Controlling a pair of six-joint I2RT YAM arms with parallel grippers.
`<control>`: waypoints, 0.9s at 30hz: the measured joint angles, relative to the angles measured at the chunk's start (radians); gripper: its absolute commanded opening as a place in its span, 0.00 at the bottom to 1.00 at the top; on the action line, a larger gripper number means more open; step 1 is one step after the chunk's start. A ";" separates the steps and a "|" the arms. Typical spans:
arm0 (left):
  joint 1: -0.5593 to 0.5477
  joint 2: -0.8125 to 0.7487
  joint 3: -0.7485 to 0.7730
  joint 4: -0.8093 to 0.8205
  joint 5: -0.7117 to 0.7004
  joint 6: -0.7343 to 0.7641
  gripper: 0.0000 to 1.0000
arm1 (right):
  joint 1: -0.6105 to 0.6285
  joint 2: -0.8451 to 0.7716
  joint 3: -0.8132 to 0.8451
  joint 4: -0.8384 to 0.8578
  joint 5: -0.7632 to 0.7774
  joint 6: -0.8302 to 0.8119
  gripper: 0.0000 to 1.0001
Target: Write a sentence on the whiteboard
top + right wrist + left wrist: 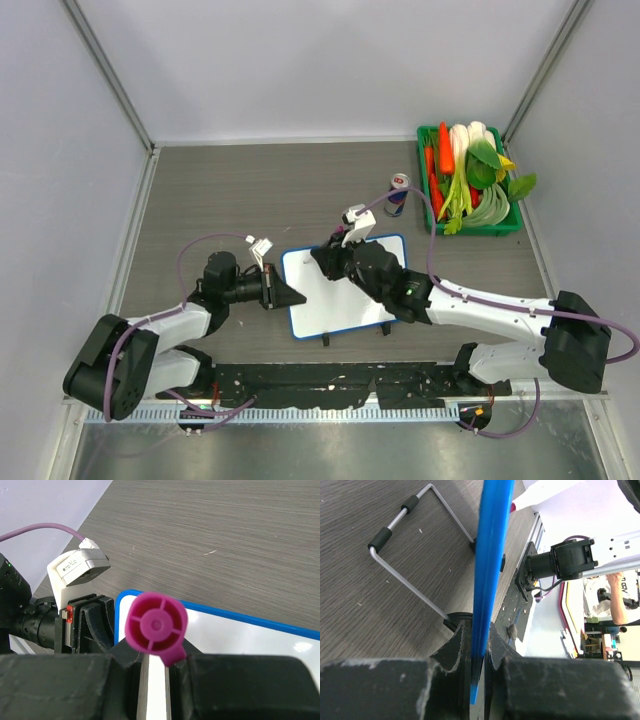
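The whiteboard (345,300), white with a blue rim, lies at the table's middle. My left gripper (293,295) is shut on its left edge. In the left wrist view the blue rim (490,555) runs edge-on between the jaws of that gripper (477,630). My right gripper (335,258) hovers over the board's upper left corner, shut on a marker. The marker's magenta end cap (156,625) faces the right wrist camera, above the jaws of that gripper (156,652), with the board (240,635) below. The marker's reddish tip (512,506) shows by the board's face. No sentence shows on the board's visible white surface.
A green basket (432,135) of vegetables stands at the back right, with a small can (398,192) just left of it. A bent wire stand (405,545) with black sleeves sticks out under the board. Grey walls close the table on three sides.
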 measured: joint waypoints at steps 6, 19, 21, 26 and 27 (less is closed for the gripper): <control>0.003 0.011 0.000 0.005 0.005 0.000 0.00 | 0.004 0.000 -0.020 0.013 0.001 0.018 0.02; 0.004 0.032 0.004 0.019 0.011 0.000 0.00 | 0.006 -0.019 -0.060 0.025 -0.010 0.042 0.01; 0.004 0.037 0.005 0.023 0.014 0.000 0.00 | 0.006 -0.021 -0.060 0.023 -0.012 0.042 0.01; 0.004 0.041 0.011 0.031 0.018 0.000 0.00 | 0.006 -0.037 -0.060 0.008 -0.021 0.042 0.02; 0.004 0.041 0.011 0.032 0.018 0.000 0.00 | 0.006 -0.041 -0.060 0.003 -0.021 0.042 0.01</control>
